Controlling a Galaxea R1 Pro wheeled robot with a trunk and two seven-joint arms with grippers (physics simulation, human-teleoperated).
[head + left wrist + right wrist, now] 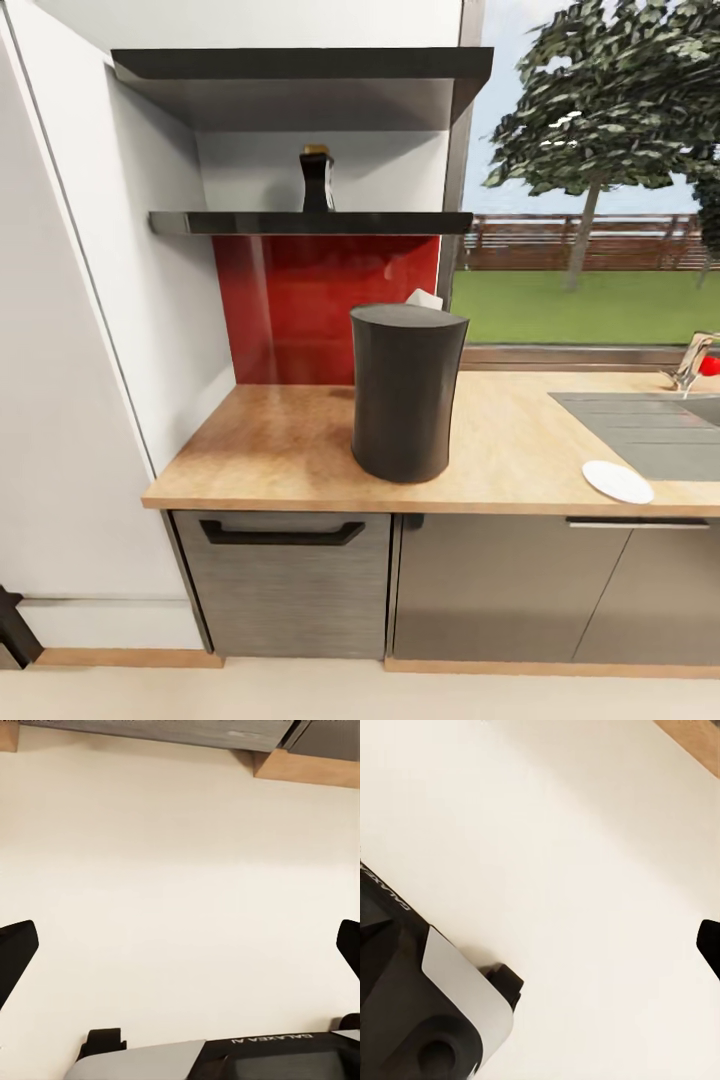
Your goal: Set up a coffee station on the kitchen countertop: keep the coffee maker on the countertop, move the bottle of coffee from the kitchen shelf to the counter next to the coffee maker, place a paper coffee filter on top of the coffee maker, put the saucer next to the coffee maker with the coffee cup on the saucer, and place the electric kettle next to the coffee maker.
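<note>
From my head camera I look at a wooden desk [290, 440] set against a red backsplash [320, 300]. The coffee maker [406, 392], a tall dark cylinder, stands upright on the desk near its front edge. A bit of white, perhaps the paper coffee filter [425, 298], peeks up just behind its top rim; I cannot tell what it rests on. Above, on the lower kitchen shelf [310, 223], the dark bottle of coffee [316, 180] stands upright with a golden cap. Far to the right on the desk, near the front edge and just beside the sink [650, 425], lies the white saucer [617, 481]. A faucet [690, 362] rises behind the sink, and a window [590, 180] shows grass and a tree. Below the desk are grey cabinet fronts, one with a dark handle [282, 533].

From my left wrist camera, my left end effector [180, 949] hangs over the pale floor [180, 855], its two dark fingertips [15, 952] spread wide at opposite edges of the picture, holding nothing. Part of my own base [247, 1057] sits below, and the cabinet plinth [300, 766] runs along the far side.

From my right wrist camera, I see one dark fingertip [709, 941] of my right end effector over the same pale floor, beside my base [427, 1012]. The other finger is at the left edge of the picture, dark against my base, spread wide from the first.
</note>
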